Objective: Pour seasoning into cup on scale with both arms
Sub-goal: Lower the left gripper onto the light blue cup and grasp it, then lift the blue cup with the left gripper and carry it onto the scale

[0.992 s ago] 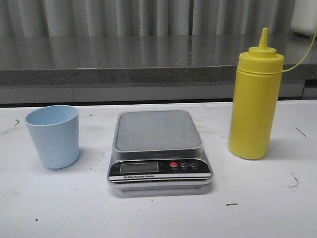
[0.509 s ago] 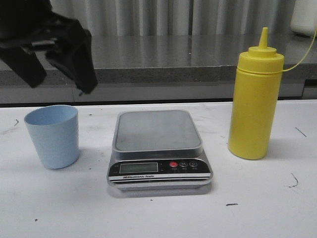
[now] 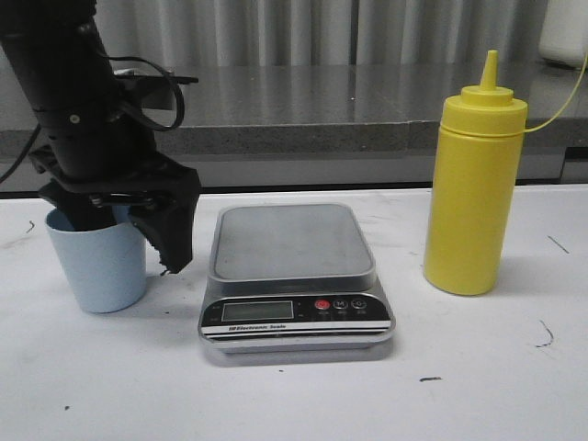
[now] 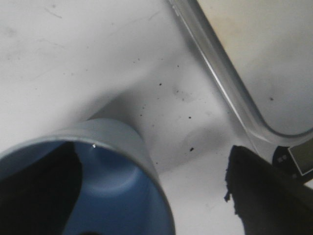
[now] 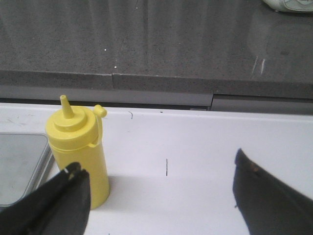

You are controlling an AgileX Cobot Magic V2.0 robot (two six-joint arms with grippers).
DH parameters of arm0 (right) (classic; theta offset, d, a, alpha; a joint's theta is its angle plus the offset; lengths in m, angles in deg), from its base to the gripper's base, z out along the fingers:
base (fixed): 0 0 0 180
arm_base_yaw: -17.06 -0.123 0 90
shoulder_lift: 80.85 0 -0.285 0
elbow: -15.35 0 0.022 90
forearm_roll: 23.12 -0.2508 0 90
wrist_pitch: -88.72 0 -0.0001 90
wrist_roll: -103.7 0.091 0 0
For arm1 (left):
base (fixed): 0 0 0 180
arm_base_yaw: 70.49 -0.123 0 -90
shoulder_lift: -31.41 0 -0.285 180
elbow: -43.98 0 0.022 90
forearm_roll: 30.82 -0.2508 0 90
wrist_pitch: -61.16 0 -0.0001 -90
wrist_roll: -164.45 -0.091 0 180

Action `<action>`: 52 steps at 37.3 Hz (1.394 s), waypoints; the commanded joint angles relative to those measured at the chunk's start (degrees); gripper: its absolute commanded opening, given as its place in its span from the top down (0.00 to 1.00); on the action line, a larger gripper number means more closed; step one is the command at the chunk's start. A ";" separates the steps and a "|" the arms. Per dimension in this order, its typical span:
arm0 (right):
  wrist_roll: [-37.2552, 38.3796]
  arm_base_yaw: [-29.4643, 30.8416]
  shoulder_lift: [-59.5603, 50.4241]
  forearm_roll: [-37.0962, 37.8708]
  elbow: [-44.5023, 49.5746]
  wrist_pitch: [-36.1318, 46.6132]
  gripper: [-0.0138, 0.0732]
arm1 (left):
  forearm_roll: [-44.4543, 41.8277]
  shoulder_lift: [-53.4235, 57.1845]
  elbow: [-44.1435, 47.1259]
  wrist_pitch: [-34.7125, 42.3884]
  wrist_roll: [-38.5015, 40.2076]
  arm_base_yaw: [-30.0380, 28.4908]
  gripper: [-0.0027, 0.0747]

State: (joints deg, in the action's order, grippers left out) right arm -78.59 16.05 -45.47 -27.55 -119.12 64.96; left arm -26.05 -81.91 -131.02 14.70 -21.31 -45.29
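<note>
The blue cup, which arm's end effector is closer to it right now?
Left. The left end effector straddles the blue cup wall, one finger inside, one outside; the right end effector hangs open by the yellow squeeze bottle.

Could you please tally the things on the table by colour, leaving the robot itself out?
Yellow: 1, the squeeze bottle
Pale blue: 1, the cup
Silver-grey and black: 1, the scale
Total: 3
</note>
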 commanded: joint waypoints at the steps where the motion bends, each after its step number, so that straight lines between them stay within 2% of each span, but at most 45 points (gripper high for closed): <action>1: -0.24 0.33 0.59 -0.06 -2.00 4.20 0.14 | -0.07 2.61 -1.84 0.60 0.07 0.36 0.45; 6: -0.24 0.33 0.59 -0.06 -2.00 4.20 0.14 | -0.41 2.61 -1.84 0.60 0.07 0.36 0.69; 11: -0.24 0.33 0.59 -0.06 -2.00 4.20 0.14 | -1.44 2.61 -1.84 0.60 0.07 0.36 0.97; 12: -0.24 0.33 0.59 -0.06 -2.00 4.20 0.14 | -1.44 2.61 -1.84 0.60 0.07 0.36 0.99; 17: -0.24 0.33 0.59 -0.06 -2.00 4.20 0.14 | -1.74 2.87 -2.71 -0.02 0.07 0.36 0.99; 28: -0.24 0.33 0.59 -0.06 -2.00 4.15 0.14 | -2.03 2.43 -16.45 -14.38 0.07 2.45 0.99; 43: -0.24 0.33 0.59 -0.06 -2.00 4.15 0.14 | -2.03 -8.24 -34.92 -18.79 0.07 12.10 0.99; 52: -0.24 0.33 0.59 -0.06 -2.00 4.15 0.14 | -2.03 -12.75 -39.02 -18.14 0.20 14.22 0.99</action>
State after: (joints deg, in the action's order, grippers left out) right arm -78.59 16.05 -45.47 -27.55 -119.12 64.87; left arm -28.35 -97.27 -167.46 -4.68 -21.42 -31.76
